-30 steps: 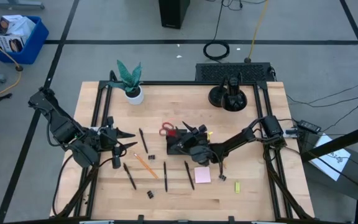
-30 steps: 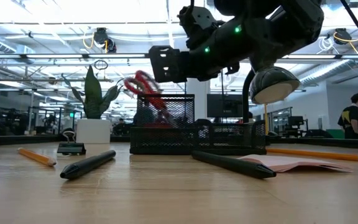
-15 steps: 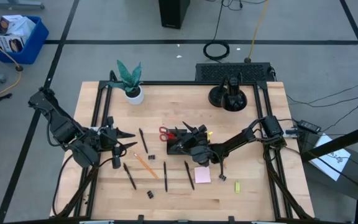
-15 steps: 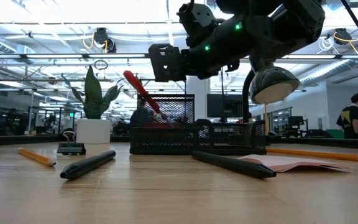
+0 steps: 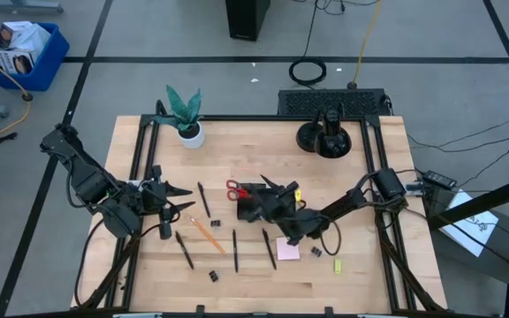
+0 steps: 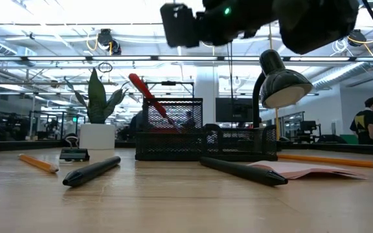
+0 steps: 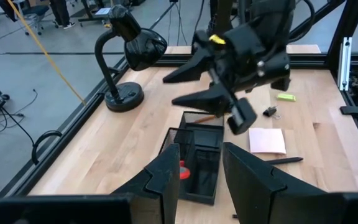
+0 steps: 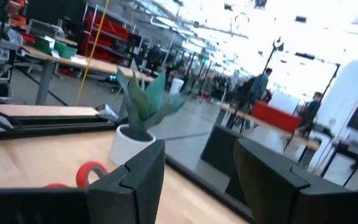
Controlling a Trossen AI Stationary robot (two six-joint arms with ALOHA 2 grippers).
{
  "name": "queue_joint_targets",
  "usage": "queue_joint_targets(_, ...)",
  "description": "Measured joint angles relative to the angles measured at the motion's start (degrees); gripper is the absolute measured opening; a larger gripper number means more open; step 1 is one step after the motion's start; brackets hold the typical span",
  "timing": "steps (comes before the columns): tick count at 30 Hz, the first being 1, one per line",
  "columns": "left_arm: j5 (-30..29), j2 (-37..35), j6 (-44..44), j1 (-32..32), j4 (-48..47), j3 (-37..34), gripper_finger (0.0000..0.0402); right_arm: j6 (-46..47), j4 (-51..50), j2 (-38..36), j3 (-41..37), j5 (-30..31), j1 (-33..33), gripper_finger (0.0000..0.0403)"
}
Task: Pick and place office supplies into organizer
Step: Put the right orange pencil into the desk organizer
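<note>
Scissors [image 6: 149, 97] stand propped in the organizer [image 6: 206, 139], red handles poking up and leaning out of the taller mesh section, blades hidden down inside it; my right claw [image 5: 265, 187] hangs just above that tray, fingers spread and holding nothing. From the low view my own arm is cut off at the top edge, so I see only its dark bulk over the tray. The organizer is black wire mesh, low and boxy, and how many compartments it has I can't make out. Beyond my claw stands the potted plant [image 5: 185, 115], stiff green leaves in a white pot; off to the far side of it, the black desk lamp [image 5: 329, 134] with its round base. Nearer than my claw, flat on the pale wooden table [image 5: 360, 274]: a pink sticky pad [image 5: 288, 249] partly under my arm, black pens [image 5: 234, 250] matte and slender, an orange pencil [image 5: 206, 233], a tiny binder clip [image 5: 212, 276], a yellow-green piece [image 5: 338, 265]. My left claw [image 5: 184, 198] waits well away across the table, fingers parted and empty. No lettering readable anywhere. A person [image 6: 370, 121] in dark clothes shows far back in the room.
</note>
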Motion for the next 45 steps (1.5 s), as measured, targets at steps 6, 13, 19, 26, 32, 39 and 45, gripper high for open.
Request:
queue_joint_targets(6,0.00,0.00,-0.18,0.00,-0.02,0.00,0.0127,-12.04,2.17,-2.18,0.00,-0.04,2.29,0.0187)
queue_joint_targets(13,0.29,0.06,-0.34,0.00,-0.02,0.00,0.0127,-15.25,2.02,-6.63,0.00,-0.02,4.59,0.0187)
queue_joint_targets(19,0.74,1.30,-0.34,0.00,-0.02,0.00,0.0127,-15.27,2.00,-9.02,0.00,0.16,5.21,0.0187)
queue_joint_targets(26,0.90,3.91,-0.32,0.00,-0.04,0.00,0.0127,-18.90,1.98,-10.40,0.00,0.35,5.21,0.0187)
queue_joint_targets(32,0.90,4.98,-0.12,0.00,-0.04,0.00,0.0127,-24.73,1.97,-10.40,0.00,0.39,5.18,0.0187)
queue_joint_targets(39,0.87,4.96,-0.10,0.00,-0.04,0.00,0.0127,-30.22,2.11,-11.00,0.01,0.42,5.18,0.0187)
queue_joint_targets(45,0.86,4.94,-0.08,0.00,-0.05,0.00,0.0127,-30.75,1.80,-12.78,0.02,3.31,5.27,0.0187)
